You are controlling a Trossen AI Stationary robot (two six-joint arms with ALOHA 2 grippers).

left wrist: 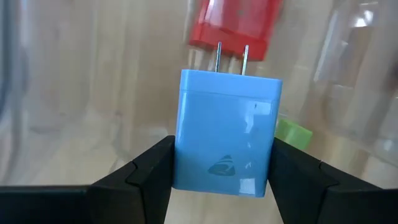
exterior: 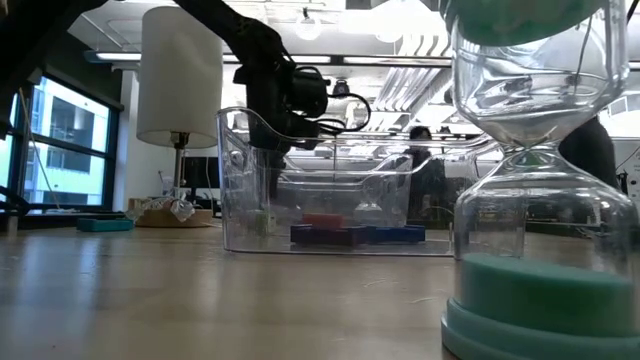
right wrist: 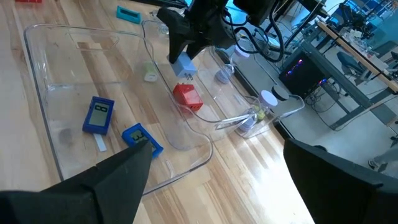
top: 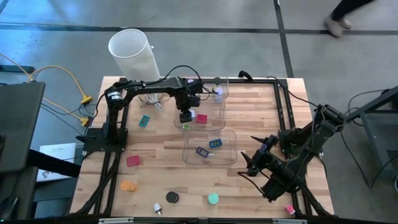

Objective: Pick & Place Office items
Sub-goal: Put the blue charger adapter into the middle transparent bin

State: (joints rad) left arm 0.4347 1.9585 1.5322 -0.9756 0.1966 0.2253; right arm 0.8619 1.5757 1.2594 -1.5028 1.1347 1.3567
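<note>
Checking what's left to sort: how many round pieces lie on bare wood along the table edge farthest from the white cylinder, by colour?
orange disc: 1
black disc: 1
teal disc: 1
Total: 3

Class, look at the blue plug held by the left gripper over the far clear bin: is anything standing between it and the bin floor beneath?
Nothing blocks the drop. The left gripper holds the blue plug above the far clear bin, which is open-topped. A red plug lies on the bin floor close below, so it may land against that.
</note>
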